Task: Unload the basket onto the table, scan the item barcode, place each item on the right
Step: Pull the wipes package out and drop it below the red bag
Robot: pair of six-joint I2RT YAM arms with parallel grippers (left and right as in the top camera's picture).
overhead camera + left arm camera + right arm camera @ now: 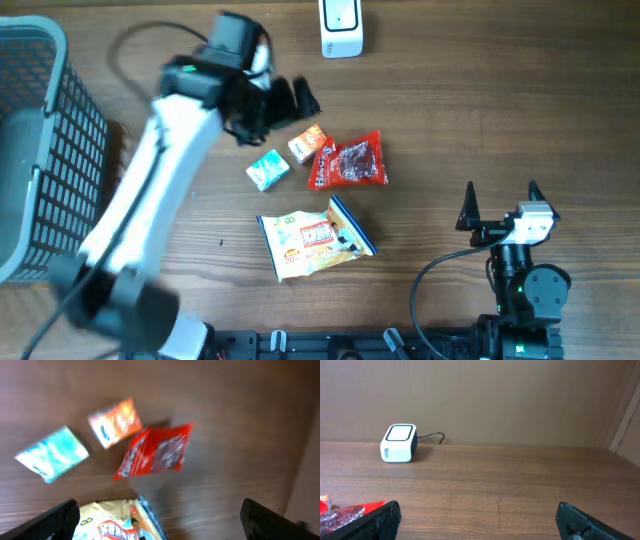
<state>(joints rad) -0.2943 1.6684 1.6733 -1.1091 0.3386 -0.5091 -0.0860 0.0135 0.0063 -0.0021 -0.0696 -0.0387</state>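
Four packaged items lie mid-table: a red packet (348,162) (156,452), a small orange box (306,143) (116,422), a teal box (267,170) (52,454) and a yellow snack bag (315,238) (117,522). The white barcode scanner (341,27) (399,442) stands at the far edge. My left gripper (280,105) (160,525) hovers open just behind the items, holding nothing. Near the front right, my right gripper (500,205) (480,522) stands open and empty, facing the back wall.
A grey mesh basket (40,150) fills the left side of the table. The scanner's cable runs off behind it along the back wall. Bare wood lies between the right gripper and the items.
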